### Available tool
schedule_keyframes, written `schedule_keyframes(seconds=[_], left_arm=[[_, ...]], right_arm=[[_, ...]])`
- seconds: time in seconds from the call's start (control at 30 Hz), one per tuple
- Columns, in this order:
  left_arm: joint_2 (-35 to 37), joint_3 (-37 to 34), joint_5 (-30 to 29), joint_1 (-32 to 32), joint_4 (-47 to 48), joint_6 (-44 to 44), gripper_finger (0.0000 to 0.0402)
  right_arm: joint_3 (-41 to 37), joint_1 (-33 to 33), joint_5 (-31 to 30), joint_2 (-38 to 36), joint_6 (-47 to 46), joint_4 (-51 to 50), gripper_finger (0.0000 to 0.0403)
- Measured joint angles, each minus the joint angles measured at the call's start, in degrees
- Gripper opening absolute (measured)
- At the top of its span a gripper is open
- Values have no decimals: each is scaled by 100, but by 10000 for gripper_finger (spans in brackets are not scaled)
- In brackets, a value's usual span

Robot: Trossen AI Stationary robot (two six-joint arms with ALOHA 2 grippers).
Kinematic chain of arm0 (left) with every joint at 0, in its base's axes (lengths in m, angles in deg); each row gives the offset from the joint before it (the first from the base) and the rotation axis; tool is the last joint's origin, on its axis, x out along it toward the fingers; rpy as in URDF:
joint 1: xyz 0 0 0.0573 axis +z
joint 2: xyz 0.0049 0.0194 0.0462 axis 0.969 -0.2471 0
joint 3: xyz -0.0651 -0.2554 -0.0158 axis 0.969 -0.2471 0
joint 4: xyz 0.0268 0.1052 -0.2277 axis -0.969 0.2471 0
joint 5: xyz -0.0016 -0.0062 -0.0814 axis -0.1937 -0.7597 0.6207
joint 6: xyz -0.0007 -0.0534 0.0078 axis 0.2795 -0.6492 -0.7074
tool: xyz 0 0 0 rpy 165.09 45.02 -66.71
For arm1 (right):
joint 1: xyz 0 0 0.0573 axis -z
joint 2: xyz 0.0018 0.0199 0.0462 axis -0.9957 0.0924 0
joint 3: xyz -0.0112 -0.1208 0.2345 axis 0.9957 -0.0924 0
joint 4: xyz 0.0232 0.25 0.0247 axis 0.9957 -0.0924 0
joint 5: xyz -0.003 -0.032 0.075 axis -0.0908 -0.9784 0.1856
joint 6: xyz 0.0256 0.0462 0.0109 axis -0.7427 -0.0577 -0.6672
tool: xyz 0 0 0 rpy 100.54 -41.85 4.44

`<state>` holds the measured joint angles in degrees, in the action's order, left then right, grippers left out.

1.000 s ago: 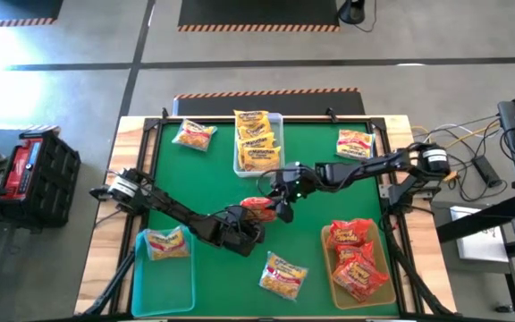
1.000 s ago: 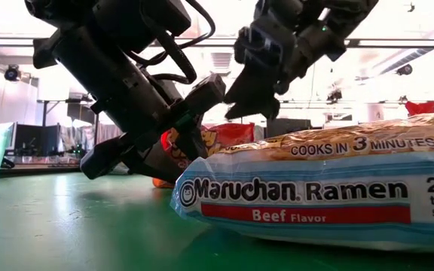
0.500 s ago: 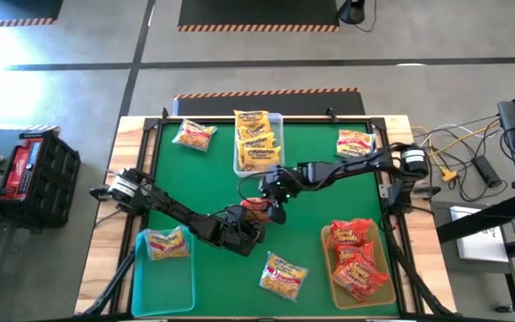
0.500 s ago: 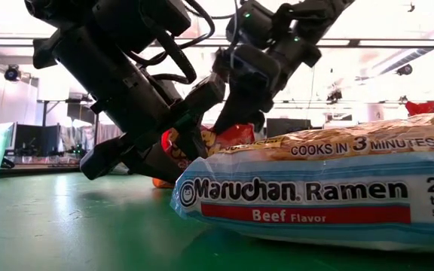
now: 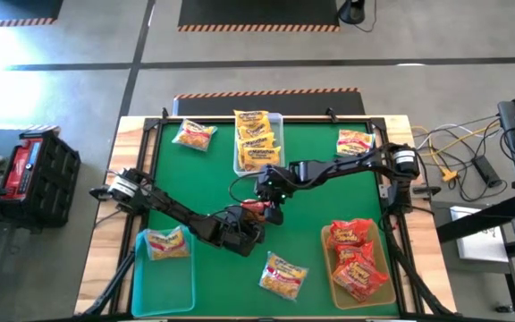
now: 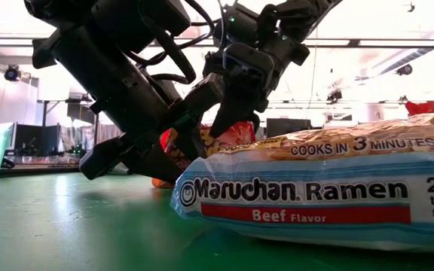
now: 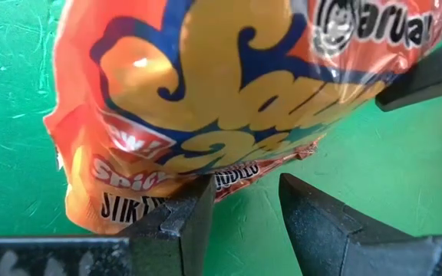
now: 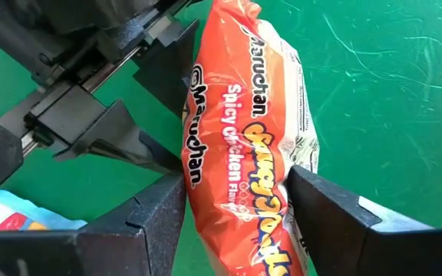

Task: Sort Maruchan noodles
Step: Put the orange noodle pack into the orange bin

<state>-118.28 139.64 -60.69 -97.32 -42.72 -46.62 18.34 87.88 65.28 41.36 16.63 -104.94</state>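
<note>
A red Maruchan spicy chicken packet (image 5: 256, 207) (image 8: 244, 130) stands tilted on edge at the middle of the green table. My right gripper (image 5: 265, 202) (image 8: 236, 180) comes down on it from above and is still part open around it. My left gripper (image 5: 251, 219) (image 7: 245, 184) is low on the packet's near-left side, open, with its fingertips at the printed face (image 7: 206, 84). In the low view the left arm hides most of the red packet (image 6: 232, 135). My right gripper is open astride the red packet, one finger (image 8: 163, 207) by the printed face and the other (image 8: 317, 203) by the back. The fingers point down from above. Its lower edge is hidden, so I cannot tell whether it is lifted. My left gripper, open, has both fingertips (image 7: 202, 188) against the printed face near its lower edge (image 7: 259, 165). It comes in low from the table's near left.
A clear bin (image 5: 280, 118) at the far middle holds yellow-orange packets. A teal bin (image 5: 139, 273) near left holds one yellow-and-blue packet. A tan bin (image 5: 326, 255) near right holds red ones. Loose packets lie at the far left (image 5: 193, 134), far right (image 5: 354, 141) and near middle (image 5: 284, 275) (image 6: 315, 188).
My right gripper has moved toward the table's left and down, from beside the clear bin onto the red packet. The left arm and the packet have stayed where they were.
</note>
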Motion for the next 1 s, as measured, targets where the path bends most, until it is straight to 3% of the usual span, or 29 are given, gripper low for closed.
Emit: schedule_keyframes(seconds=[0.47, 1.0], left_arm=[[0, 0, -1, -7, 7, 0, 141], [0, -2, 3, -7, 5, 0, 141]], right_arm=[[93, 139, 39, -184, 37, -97, 198], [129, 120, 44, 9, 44, -352, 247]])
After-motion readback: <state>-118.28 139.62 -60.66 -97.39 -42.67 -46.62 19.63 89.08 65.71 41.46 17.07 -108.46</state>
